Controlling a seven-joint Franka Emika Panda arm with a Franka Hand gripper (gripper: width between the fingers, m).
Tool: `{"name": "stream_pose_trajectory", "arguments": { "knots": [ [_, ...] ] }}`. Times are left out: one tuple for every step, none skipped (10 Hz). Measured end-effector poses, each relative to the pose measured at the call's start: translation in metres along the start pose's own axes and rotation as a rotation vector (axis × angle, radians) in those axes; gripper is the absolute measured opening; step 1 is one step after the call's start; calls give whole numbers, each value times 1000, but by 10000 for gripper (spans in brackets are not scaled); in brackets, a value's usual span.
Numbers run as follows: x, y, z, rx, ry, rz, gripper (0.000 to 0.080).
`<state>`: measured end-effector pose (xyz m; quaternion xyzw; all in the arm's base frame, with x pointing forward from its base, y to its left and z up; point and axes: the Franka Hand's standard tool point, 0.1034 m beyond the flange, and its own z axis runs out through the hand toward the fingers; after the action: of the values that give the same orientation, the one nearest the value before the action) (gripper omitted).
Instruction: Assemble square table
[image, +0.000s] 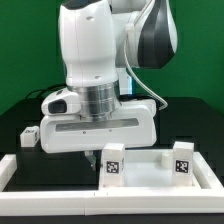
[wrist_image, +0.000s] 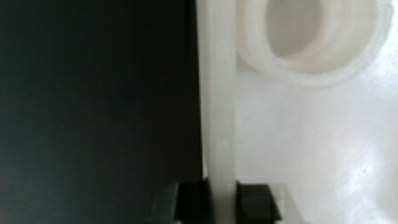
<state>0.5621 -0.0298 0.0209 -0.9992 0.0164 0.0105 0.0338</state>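
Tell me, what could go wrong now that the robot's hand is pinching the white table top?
1. The hand is shut on only the thin edge of the tabletop, so the slab might slip or tilt if it gets lifted.
2. A loose leg lies on the exterior view's left. If the slab swings that way, it could knock the leg out of place.

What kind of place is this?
Probably a robot test lab: a big white robot arm over a black table, a plain green backdrop, and small white blocks bearing black-and-white square tags.
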Motion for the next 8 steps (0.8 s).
{"name": "stream_pose_trajectory", "arguments": {
  "knots": [
    [0, 0, 0, 0, 0, 0, 55],
    [0, 0, 0, 0, 0, 0, 55],
    [-1, -1, 0, -1, -2, -6, 55],
    [-4, -4, -3, -13, -8, -64, 55],
    [-7, -3, -5, -14, -14, -168, 55],
    [-10, 1, -5, -11, -29, -237, 55],
    [-10, 6, -5, -13, -30, -318, 55],
    [-10, 12, -5, -14, -32, -388, 57]
  ]
}}
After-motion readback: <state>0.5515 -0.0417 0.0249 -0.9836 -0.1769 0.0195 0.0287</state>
